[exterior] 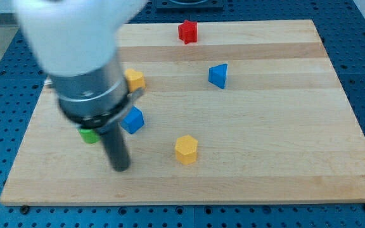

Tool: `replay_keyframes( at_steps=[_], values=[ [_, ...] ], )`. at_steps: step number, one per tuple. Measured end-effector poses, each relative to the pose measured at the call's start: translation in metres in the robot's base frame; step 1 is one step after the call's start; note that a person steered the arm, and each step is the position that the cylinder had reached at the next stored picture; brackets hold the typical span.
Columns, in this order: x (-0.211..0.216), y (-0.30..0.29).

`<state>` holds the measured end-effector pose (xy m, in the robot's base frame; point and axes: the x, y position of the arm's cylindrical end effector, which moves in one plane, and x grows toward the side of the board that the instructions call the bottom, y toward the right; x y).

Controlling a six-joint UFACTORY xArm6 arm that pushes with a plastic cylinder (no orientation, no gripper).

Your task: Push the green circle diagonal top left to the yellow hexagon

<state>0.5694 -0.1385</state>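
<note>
Camera view: my tip (120, 167) rests on the board, holding nothing, just right of the green block (89, 135); the yellow hexagon (185, 149) lies farther right.

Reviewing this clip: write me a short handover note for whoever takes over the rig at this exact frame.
My tip is on the board, just below and right of the green circle, which is mostly hidden behind the arm.
The yellow hexagon sits right of the tip, near the board's lower middle.
Done: nothing visible yet; the green circle is far left of the hexagon.
Left: push it rightward to the hexagon's upper left, probably passing the blue block.
</note>
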Motion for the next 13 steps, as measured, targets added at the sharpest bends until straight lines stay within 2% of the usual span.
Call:
replay_keyframes(
  at_steps=[1, 2, 4, 5, 6, 7, 10, 11, 12, 13],
  values=[
    [-0.013, -0.041],
    [-0.049, -0.063],
    [-0.06, -0.115],
    [-0.086, -0.111],
    [-0.101, -0.078],
    [-0.1, -0.038],
    [-0.059, -0.056],
    [-0.059, -0.041],
    [-0.068, 0.002],
    [-0.07, 0.009]
  ],
)
